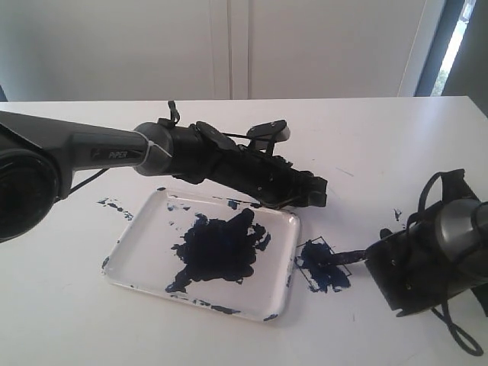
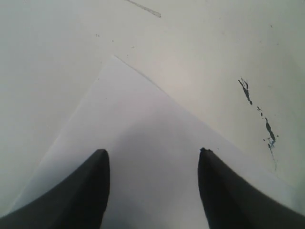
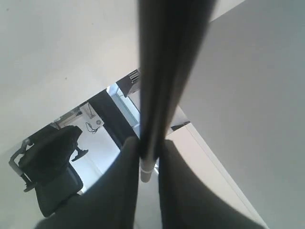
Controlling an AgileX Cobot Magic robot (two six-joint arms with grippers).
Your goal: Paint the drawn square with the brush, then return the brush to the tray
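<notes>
With the brush (image 1: pixel 349 255) pinched in the right pincer (image 3: pixel 147 143), strokes should be kept light and inside the drawn square (image 1: pixel 322 267); the left pincer (image 2: pixel 152 153) is spread

The left arm (image 1: pixel 194 156) is matte black, its grey tube link (image 1: pixel 88 149) lettered "PIPER" (image 1: pixel 116 154) in white; the left gripper (image 2: pixel 153 150) has dark tapered fingers (image 2: pixel 81 195). The right arm (image 1: pixel 423 271) is black with a grey cylinder (image 1: pixel 457 221) and looping cable (image 1: pixel 456 334).
</notes>
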